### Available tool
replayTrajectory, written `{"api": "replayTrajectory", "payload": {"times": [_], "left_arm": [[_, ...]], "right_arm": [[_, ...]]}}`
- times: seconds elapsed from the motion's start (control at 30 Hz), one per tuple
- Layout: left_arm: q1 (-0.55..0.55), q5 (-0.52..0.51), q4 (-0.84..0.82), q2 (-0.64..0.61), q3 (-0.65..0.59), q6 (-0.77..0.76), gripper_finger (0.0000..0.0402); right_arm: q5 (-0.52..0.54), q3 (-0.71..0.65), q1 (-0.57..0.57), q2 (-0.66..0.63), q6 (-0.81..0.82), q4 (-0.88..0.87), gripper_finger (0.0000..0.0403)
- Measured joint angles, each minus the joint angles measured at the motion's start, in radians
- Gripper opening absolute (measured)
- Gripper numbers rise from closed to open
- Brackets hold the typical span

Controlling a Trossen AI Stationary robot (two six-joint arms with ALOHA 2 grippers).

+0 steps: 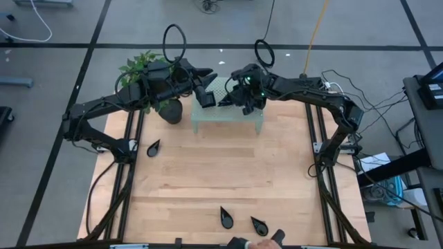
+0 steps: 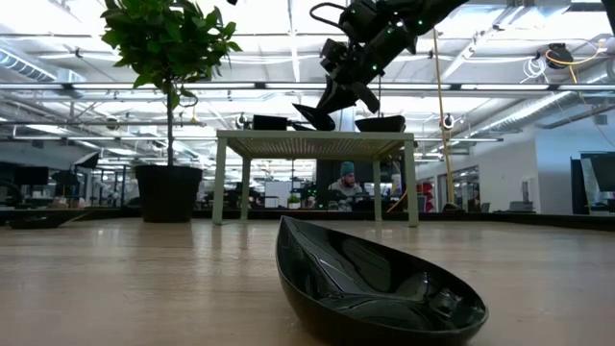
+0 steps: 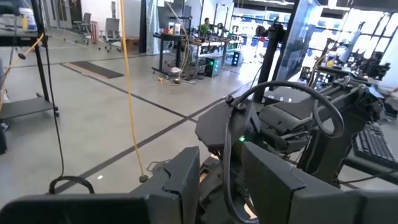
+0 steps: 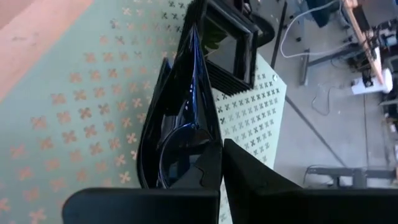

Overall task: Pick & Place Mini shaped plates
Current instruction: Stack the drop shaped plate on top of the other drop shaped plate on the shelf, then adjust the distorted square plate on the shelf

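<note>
A pale green stand sits at the table's far middle, and a stack of square black plates rests on it. My right gripper is above the stand, shut on a black teardrop plate. That plate also shows in the low view as the teardrop plate, level with the stand's top. My left gripper hangs open at the stand's far left corner, level, with nothing between its fingers. Three teardrop plates lie flat on the wood. My right gripper pinches the teardrop plate between its two fingers at the rim of the wide round end. The fingers slant down from the table's right. The plate is turned up on its edge, its pointed tip away from the fingers. Whether it touches the stand I cannot tell.
A dark plant pot with a leafy plant stands just left of the stand, under my left arm. A person's hand shows at the near edge, beside the two near plates. Bare wood lies across the table's middle.
</note>
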Motion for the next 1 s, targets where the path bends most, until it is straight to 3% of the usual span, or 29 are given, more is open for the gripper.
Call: {"api": "replayTrajectory", "payload": {"times": [0.53,1.0], "left_arm": [[0.000,0.000,0.000,0.000,0.000,-0.032,0.0124],[-0.003,0.000,0.000,0.000,0.000,-0.032,0.0124]], "right_arm": [[0.000,0.000,-0.001,0.000,-0.093,0.000,0.0003],[0.007,0.000,0.000,0.000,-0.028,0.057,0.0075]]}}
